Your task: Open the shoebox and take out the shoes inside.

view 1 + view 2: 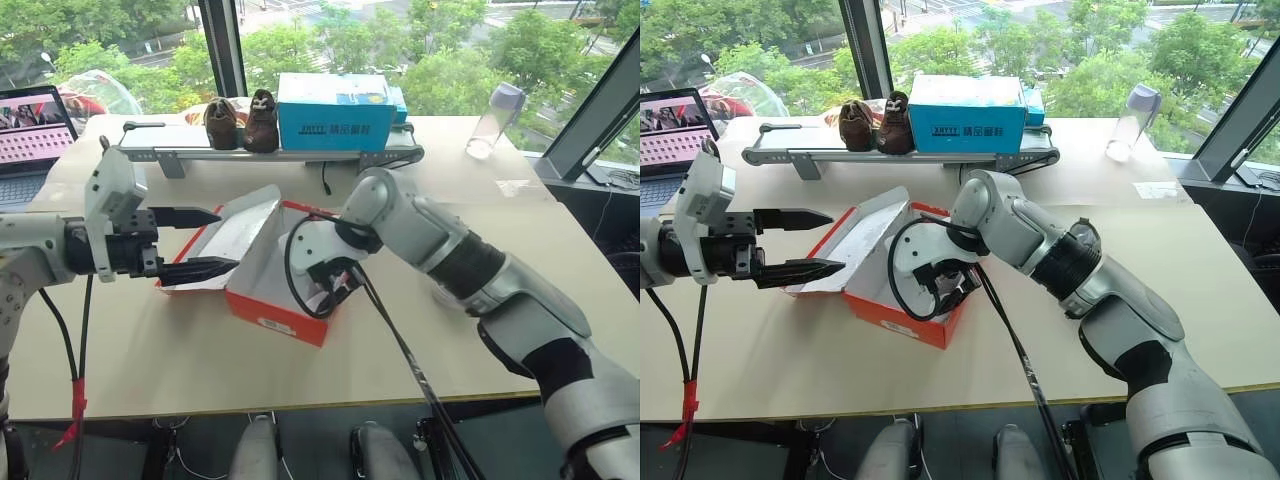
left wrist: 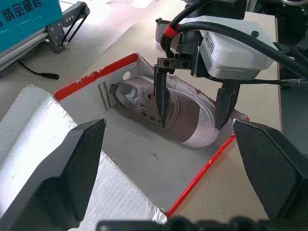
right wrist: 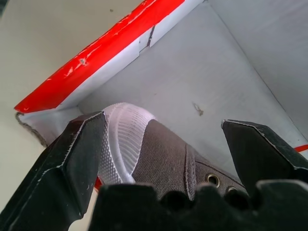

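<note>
A grey sneaker (image 3: 163, 163) is lying right under the right gripper (image 2: 192, 108), inside the red shoebox (image 1: 285, 318) that is sitting open on the table (image 1: 150, 350). The gripper's fingers are standing wide apart, straddling the shoe, one finger (image 2: 162, 98) over the laces, gripping nothing. The box's lid (image 1: 235, 235) is leaning back toward the left gripper (image 1: 190, 243), which is hovering beside it, jaws wide and empty. Behind, a blue box (image 1: 335, 112) and brown shoes (image 1: 242, 122) are resting on a rail.
</note>
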Robot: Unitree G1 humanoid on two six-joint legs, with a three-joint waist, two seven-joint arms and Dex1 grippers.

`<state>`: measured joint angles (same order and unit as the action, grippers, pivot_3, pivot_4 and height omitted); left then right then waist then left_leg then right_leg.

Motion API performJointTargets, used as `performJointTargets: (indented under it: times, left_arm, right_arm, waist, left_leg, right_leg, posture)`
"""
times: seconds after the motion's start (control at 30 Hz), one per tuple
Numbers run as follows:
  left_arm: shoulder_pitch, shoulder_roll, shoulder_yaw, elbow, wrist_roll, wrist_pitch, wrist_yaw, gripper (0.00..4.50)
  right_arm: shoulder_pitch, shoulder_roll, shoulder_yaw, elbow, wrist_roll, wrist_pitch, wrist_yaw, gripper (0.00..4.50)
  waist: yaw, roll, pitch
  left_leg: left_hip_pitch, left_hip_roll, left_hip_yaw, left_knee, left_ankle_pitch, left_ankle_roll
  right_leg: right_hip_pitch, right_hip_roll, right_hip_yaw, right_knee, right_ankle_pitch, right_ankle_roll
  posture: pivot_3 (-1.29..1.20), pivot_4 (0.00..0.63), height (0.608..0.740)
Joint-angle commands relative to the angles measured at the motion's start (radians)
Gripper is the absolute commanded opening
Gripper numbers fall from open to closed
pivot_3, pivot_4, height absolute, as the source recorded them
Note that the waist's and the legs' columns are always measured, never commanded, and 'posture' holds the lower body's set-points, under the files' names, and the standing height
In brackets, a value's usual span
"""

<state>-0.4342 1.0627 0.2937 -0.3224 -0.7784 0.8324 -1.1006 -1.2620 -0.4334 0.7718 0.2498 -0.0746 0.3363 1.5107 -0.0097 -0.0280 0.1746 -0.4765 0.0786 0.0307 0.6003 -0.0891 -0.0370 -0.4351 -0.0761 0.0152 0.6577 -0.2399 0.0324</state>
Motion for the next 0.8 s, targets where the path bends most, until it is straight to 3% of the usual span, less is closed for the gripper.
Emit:
performJointTargets:
  times: [0.03, 0.33, 0.8]
  left_arm:
    - [-0.016, 0.013, 0.021, -0.015, 0.000, -0.025, 0.006, 4.50]
    - [-0.033, 0.013, 0.005, -0.002, 0.008, -0.039, 0.009, 4.50]
    - [-0.055, 0.022, -0.011, 0.013, 0.030, -0.042, 0.000, 4.50]
  right_arm:
    - [-0.045, -0.001, -0.068, -0.038, 0.029, 0.042, 0.058, 4.49]
    - [0.009, -0.024, -0.032, -0.087, -0.021, 0.028, 0.070, 4.49]
    - [0.069, 0.049, 0.000, 0.044, -0.149, -0.056, -0.021, 4.49]
  waist:
    - [-0.001, 0.000, 0.000]
    - [-0.001, 0.000, 0.000]
    - [-0.002, -0.001, -0.001]
  left_leg:
    - [0.000, 0.000, 0.000, 0.000, 0.000, 0.000]
    - [0.000, 0.000, 0.000, -0.001, 0.000, 0.000]
    - [0.000, 0.000, 0.000, 0.001, 0.000, -0.001]
  right_leg:
    - [0.000, 0.000, 0.000, 0.000, 0.000, 0.000]
    - [-0.001, 0.000, 0.000, 0.001, 0.000, -0.001]
    - [0.000, 0.000, 0.000, 0.001, -0.001, 0.002]
  posture:
    - [0.00, 0.150, 0.740]
    - [0.00, 0.150, 0.740]
    - [0.00, 0.150, 0.740]
